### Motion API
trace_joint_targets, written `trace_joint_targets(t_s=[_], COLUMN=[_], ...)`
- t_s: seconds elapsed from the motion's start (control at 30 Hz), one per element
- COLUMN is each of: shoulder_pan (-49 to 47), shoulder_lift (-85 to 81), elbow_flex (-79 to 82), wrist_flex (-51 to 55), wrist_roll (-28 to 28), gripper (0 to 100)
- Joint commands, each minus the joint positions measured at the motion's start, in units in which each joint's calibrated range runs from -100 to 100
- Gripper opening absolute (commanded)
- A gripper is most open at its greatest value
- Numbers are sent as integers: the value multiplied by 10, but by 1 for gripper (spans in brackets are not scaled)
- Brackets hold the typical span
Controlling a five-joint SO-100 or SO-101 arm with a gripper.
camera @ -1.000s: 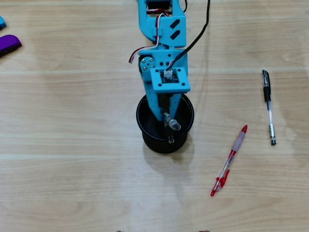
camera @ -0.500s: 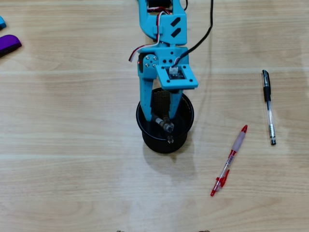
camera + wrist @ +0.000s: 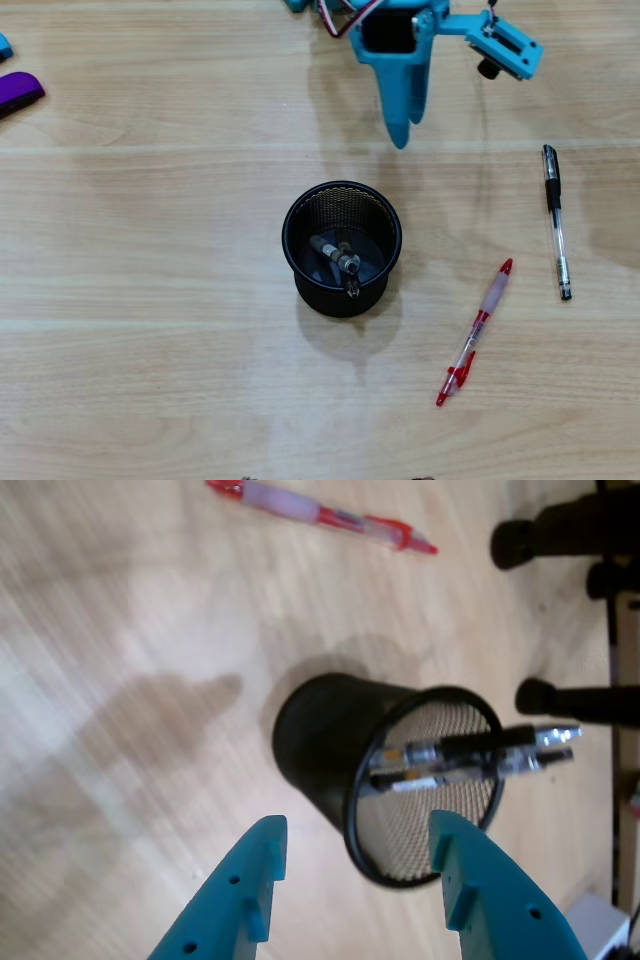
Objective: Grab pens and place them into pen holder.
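Pens: two clear-barrelled pens point(image 3: 338, 258) lie inside the pen holder point(image 3: 296, 262) at table centre in the overhead view. The red pen point(image 3: 474, 333) at 4 o'clock of it and another clear pen point(image 3: 556, 222) at 3 o'clock remain on the wood. The gripper point(image 3: 350, 855), at 12 o'clock, is empty; only the wrist view shows its jaws spread apart.

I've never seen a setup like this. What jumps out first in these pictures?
The black mesh pen holder stands mid-table in the overhead view, with two clear pens already leaning inside. The bright blue end effector hangs open and empty, behind the holder in the overhead view. To the holder's right in the overhead view, a red pen and another clear pen lie on the wooden table.
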Motion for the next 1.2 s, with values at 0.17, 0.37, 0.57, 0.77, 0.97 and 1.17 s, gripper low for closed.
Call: trace_joint_targets(t_s=[0.17, 0.37, 0.57, 0.77, 0.97, 1.17], shoulder_pan=[-85, -90, -56, -63, -75, -81], shoulder_lift=[325, 447, 483, 511, 559, 578], elbow_flex=[-367, -510, -474, -472, -475, -475], wrist_flex=[1, -3, -4, -45, -92, -110], wrist_roll=[23, 212, 238, 256, 273, 277], gripper=[20, 22, 22, 22, 18, 18])
